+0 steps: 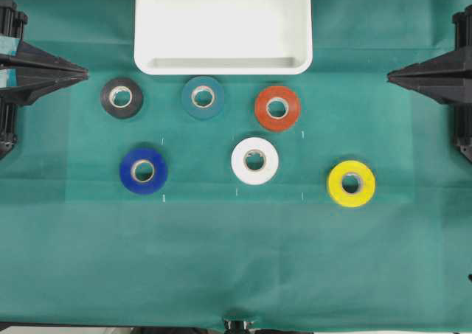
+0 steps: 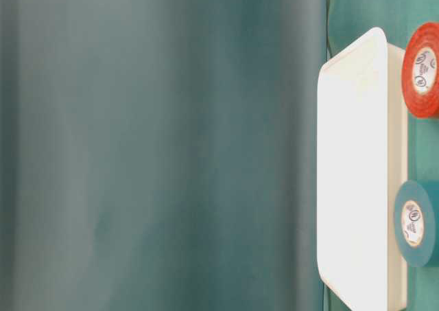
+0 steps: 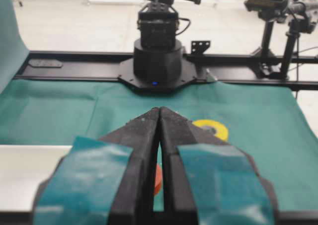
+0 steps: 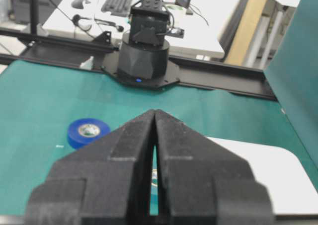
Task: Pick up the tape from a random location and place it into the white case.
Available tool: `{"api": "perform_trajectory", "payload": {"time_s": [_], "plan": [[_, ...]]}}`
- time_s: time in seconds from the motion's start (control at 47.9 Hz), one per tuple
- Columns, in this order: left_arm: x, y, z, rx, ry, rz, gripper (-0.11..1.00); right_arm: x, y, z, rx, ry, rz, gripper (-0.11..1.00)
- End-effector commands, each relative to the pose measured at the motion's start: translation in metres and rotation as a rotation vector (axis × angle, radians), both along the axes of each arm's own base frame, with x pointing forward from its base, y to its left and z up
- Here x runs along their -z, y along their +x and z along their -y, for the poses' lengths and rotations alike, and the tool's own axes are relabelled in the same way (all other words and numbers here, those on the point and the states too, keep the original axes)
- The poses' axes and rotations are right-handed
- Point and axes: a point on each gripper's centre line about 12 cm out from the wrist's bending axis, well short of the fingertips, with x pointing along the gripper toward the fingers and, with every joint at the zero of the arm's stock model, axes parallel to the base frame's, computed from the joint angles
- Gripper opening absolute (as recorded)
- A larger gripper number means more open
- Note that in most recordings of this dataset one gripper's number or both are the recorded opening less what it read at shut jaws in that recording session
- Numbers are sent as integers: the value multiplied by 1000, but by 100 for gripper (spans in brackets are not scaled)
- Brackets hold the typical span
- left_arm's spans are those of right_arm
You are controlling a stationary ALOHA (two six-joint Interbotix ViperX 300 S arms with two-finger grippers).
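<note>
The orange-red tape [image 1: 277, 108] lies flat on the green cloth just below the white case's [image 1: 221, 63] lower right corner. It also shows in the table-level view [image 2: 423, 69] beside the case [image 2: 357, 174], and as a sliver between the left fingers [image 3: 157, 180]. My left gripper [image 1: 85, 73] is shut and empty at the far left edge. My right gripper [image 1: 391, 74] is shut and empty at the far right edge. In the wrist views both grippers [image 3: 159, 111] [image 4: 155, 112] have their tips together. The case [image 4: 268, 165] is empty.
Other rolls lie on the cloth: black [image 1: 122, 96], teal [image 1: 203, 96], dark blue [image 1: 143, 170], white [image 1: 255, 161] and yellow [image 1: 351, 183]. The yellow roll [image 3: 211, 129] and blue roll [image 4: 88, 130] show in the wrist views. Arm bases stand at both sides.
</note>
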Motion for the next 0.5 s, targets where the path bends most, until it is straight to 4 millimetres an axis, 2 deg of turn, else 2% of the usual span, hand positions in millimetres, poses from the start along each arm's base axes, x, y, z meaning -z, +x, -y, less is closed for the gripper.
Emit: {"api": "perform_trajectory", "payload": {"time_s": [0.0, 0.48], "plan": [[-10, 4, 0, 1, -6, 8, 2, -10, 4, 1, 3, 3, 17, 0], [-8, 5, 0, 0, 5, -29, 2, -8, 7, 1, 5, 3, -43, 0]]}}
